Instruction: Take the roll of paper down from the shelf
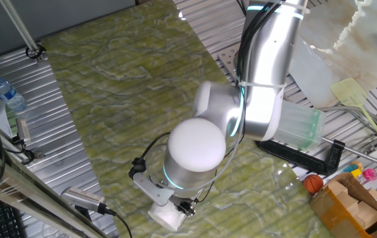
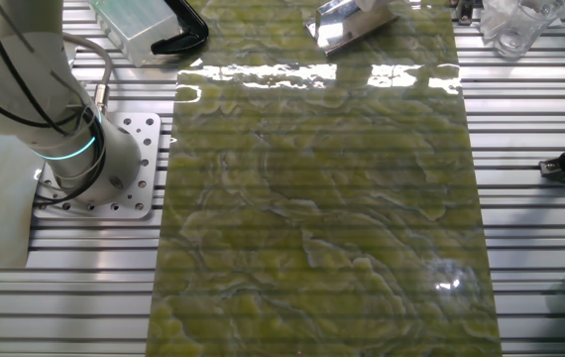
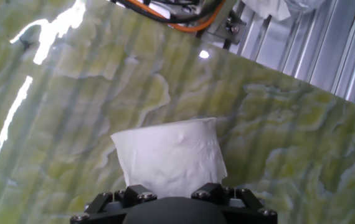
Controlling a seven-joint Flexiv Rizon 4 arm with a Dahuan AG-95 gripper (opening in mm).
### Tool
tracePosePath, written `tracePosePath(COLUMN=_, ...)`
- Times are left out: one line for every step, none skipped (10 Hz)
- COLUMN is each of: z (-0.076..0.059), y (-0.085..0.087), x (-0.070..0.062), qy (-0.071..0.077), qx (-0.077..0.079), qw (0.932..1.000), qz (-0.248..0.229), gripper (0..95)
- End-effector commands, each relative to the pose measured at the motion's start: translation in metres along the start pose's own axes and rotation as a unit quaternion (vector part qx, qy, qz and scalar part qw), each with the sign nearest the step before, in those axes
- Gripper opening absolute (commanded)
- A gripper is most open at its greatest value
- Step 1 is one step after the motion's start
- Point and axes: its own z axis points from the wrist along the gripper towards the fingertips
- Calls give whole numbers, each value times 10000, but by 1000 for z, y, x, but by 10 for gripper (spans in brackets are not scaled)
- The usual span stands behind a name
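roll of paper [image 3: 168, 155] low centre of hand view, sitting between fingers of gripper [image 3: 172, 190], apparently held; green mat behind it. shelf [image 2: 347, 25] top centre of other fixed view, no roll on it. judgement: roll off shelf; set-down remains.

In the hand view the end effector [image 3: 172, 200] is cut off by the bottom edge, its fingertips hidden behind the roll of paper [image 3: 169, 155], while it shows below the arm's white joint [image 1: 196, 151] in one fixed view.
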Motion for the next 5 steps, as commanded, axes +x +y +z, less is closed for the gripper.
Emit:
tracePosePath(z=0, y=-1, x=-1, qy=-85, qx=-52, qw=9999, qz=-12, gripper=0)
tracePosePath(z=0, y=-1, x=-1, qy=-84, qx=-52, qw=10000, qz=-9, gripper=0)
tracePosePath(z=0, y=-1, x=-1, qy=-104, qx=-62, qw=9999, qz=-14, gripper=0)
tracePosePath(z=0, y=0, x=-1, qy=-139, qx=-95, qw=9999, qz=-17, gripper=0)
tracePosePath(z=0, y=0, x=-1, qy=-115, qx=-86, qw=9999, qz=-4, gripper=0)
